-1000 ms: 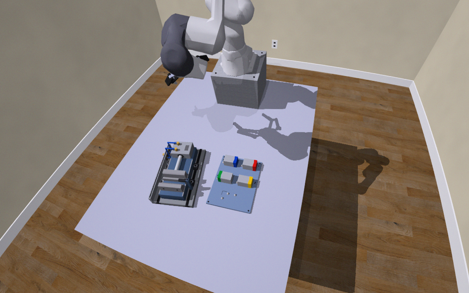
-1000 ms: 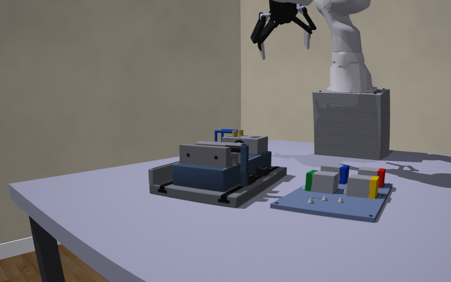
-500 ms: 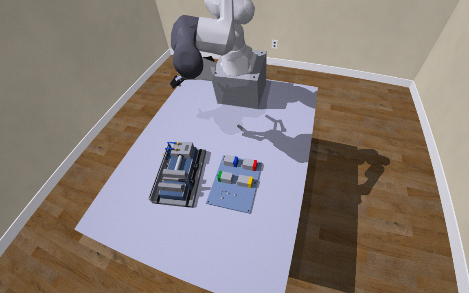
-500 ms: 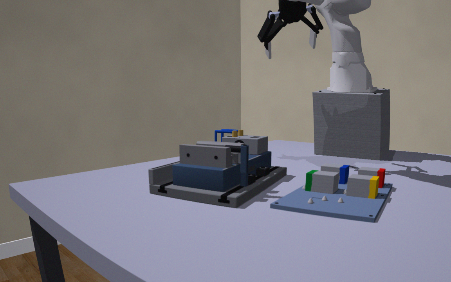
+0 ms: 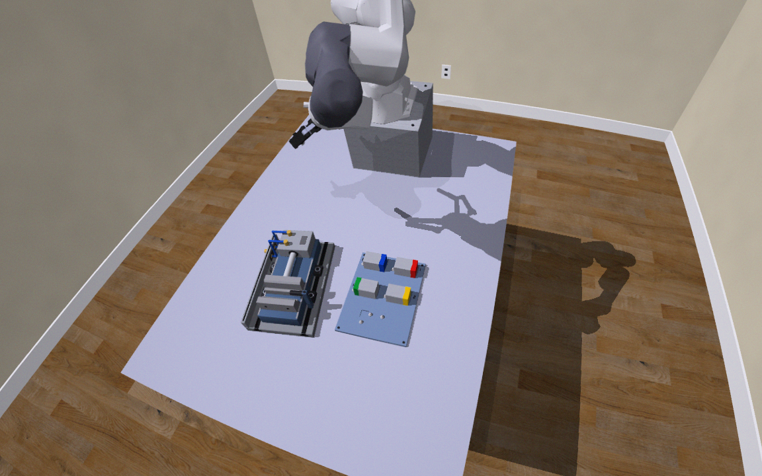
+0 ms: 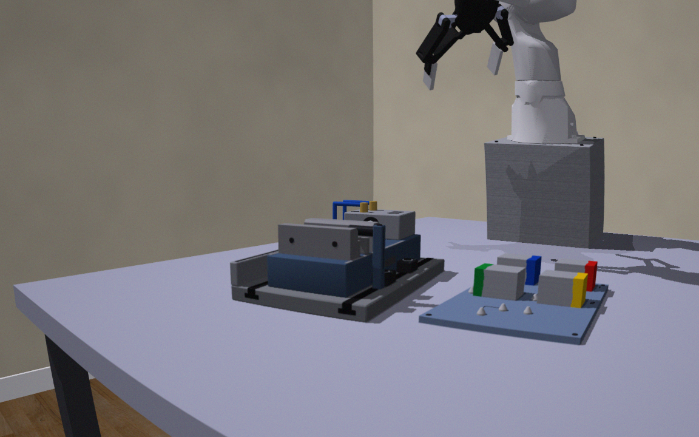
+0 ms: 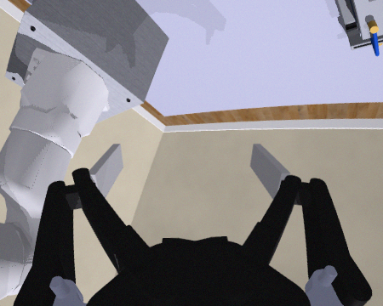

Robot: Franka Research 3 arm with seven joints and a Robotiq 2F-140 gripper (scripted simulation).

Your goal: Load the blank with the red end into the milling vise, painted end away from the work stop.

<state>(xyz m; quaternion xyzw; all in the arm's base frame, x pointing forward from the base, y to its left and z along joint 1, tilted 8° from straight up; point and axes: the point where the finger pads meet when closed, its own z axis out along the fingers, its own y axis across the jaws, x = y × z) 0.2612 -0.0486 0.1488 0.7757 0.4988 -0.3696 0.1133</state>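
- Red blank [image 5: 403, 266] [image 6: 570, 266]: we find it on the infeed plate [image 5: 372, 337] [image 6: 504, 325], well apart from the gripper [image 5: 305, 133] [image 6: 462, 67] [image 7: 187, 171], whose released fingers stand wide apart with nothing between them.
- Arm [image 5: 378, 53] [image 6: 536, 59] [image 7: 47, 140]: we see it rise from its pedestal [image 5: 386, 151] [image 6: 539, 195] [image 7: 145, 55], holding the gripper above table height.
- Vise [image 5: 280, 315] [image 6: 308, 274] [image 7: 372, 8]: we note its hoses at the end nearer the pedestal, the fixed jaw [image 5: 278, 305] [image 6: 317, 241] at the other, and no blank between the jaws.
- Infeed plate: we count four blanks on it, beside the vise. Blue [image 5: 374, 261] [image 6: 533, 270] shares the row nearer the pedestal with red; green [image 5: 367, 288] [image 6: 504, 282] and yellow [image 5: 397, 293] [image 6: 556, 287] form the next.
- Painted ends: we observe green facing the vise, the other three facing away.
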